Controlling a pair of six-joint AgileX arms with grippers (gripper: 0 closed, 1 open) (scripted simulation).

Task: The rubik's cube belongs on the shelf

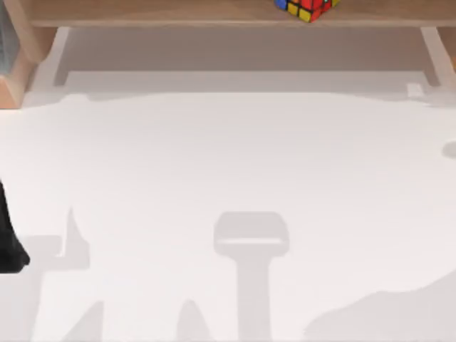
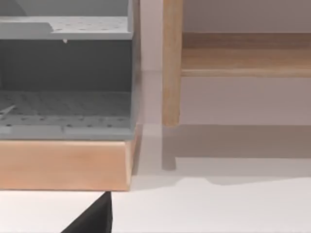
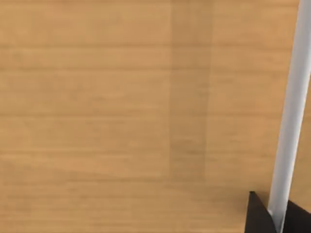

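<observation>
The rubik's cube (image 1: 306, 7), with red, yellow and blue stickers in a black grid, rests on the long light-brown shelf (image 1: 178, 13) at the far edge, right of centre. No gripper is near it. My left arm (image 1: 8, 239) is a dark shape at the table's left edge, and a black tip of the left gripper (image 2: 95, 218) hangs over the white table. The right wrist view looks closely at a wooden surface (image 3: 121, 107), with dark parts of my right gripper (image 3: 274, 218) in the corner beside a pale strip.
A grey perforated rack (image 2: 63, 73) on a wooden base (image 2: 63, 162) stands at the far left, beside the shelf's upright support (image 2: 171, 63). The white table (image 1: 228, 178) stretches in front of the shelf, crossed by arm shadows.
</observation>
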